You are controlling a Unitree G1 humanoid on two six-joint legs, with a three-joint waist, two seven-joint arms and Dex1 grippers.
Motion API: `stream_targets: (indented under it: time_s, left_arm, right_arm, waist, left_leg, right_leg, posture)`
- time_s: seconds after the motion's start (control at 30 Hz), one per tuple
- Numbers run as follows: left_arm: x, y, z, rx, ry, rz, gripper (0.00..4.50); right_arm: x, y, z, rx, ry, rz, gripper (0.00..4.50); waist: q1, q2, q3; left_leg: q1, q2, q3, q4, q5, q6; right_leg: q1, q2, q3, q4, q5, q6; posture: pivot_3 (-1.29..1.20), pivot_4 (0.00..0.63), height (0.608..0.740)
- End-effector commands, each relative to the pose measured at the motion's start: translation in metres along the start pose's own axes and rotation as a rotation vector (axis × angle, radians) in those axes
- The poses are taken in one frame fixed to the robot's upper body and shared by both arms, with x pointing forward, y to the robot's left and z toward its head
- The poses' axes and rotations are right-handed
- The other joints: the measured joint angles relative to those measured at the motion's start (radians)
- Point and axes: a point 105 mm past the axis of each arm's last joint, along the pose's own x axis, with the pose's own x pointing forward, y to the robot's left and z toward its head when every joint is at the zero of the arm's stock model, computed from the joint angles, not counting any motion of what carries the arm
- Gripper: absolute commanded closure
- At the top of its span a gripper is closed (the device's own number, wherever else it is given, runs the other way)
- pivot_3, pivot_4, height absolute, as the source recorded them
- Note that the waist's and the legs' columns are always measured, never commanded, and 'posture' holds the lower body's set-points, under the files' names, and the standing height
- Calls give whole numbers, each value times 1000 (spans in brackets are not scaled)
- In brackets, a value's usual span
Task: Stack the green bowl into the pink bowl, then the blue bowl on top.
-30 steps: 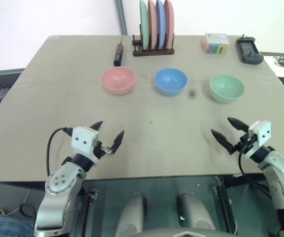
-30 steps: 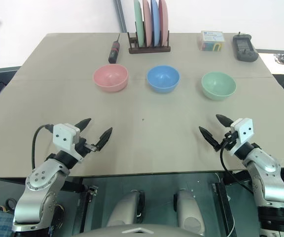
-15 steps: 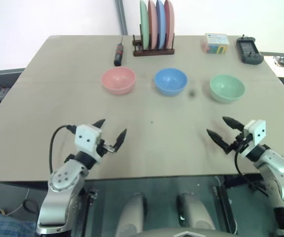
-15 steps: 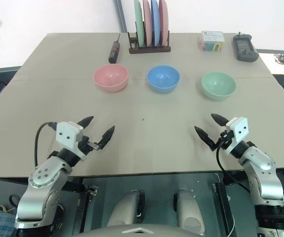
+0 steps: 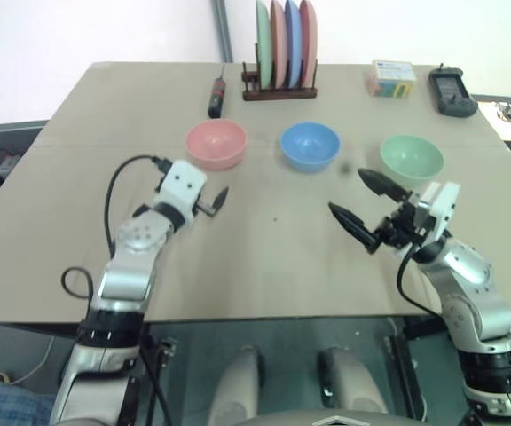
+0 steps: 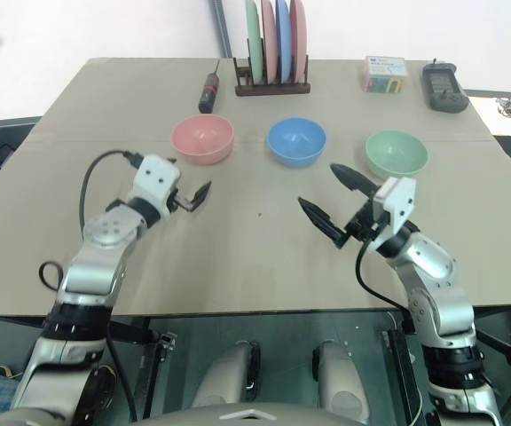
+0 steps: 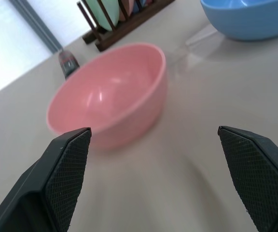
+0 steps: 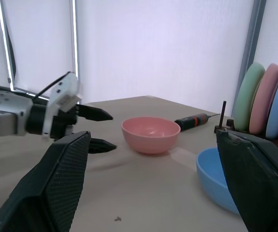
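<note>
Standing in a row across the tan tabletop (image 5: 264,257) from left to right were the small salmon-pink plastic bowl (image 5: 215,144), the small sky-blue plastic bowl (image 5: 310,145) and the small mint-green plastic bowl (image 5: 412,158), each apart from its neighbours and empty. The left gripper (image 5: 209,202) hovered just short of the pink bowl, fingers spread wide on nothing. The right gripper (image 5: 362,204) hung near the green bowl, its black fingers likewise parted and empty. Behind the bowls stood a wooden rack of coloured plates (image 5: 282,44).
</note>
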Motion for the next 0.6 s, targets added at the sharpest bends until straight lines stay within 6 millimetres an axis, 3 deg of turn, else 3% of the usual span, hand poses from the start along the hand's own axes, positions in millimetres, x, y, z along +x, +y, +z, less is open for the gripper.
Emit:
stream_targets:
  time_s: [0.03,0.43,0.6]
  left_arm:
    - [18,-1,9,70,-25,-38,0]
    - [62,8,-13,237,140,-124,0]
    - [71,10,-10,272,164,-153,2060]
  right_arm:
    - [3,2,13,-23,-38,9,147]
    - [0,-2,11,-53,-25,-17,147]
    - [-2,-3,10,-64,-17,-28,55]
  waist:
    - [0,0,0]
    - [0,0,0]
    - [-1,-1,0]
  left_leg:
    - [0,0,0,0,0,0]
    - [-1,0,-1,1,0,0]
    - [-1,0,-1,0,0,0]
  right_leg:
    - [0,0,0,0,0,0]
    - [0,0,-2,1,0,0]
    - [0,0,-2,0,-1,1]
  posture:
    - [0,150,740]
    - [0,150,740]
    - [0,150,740]
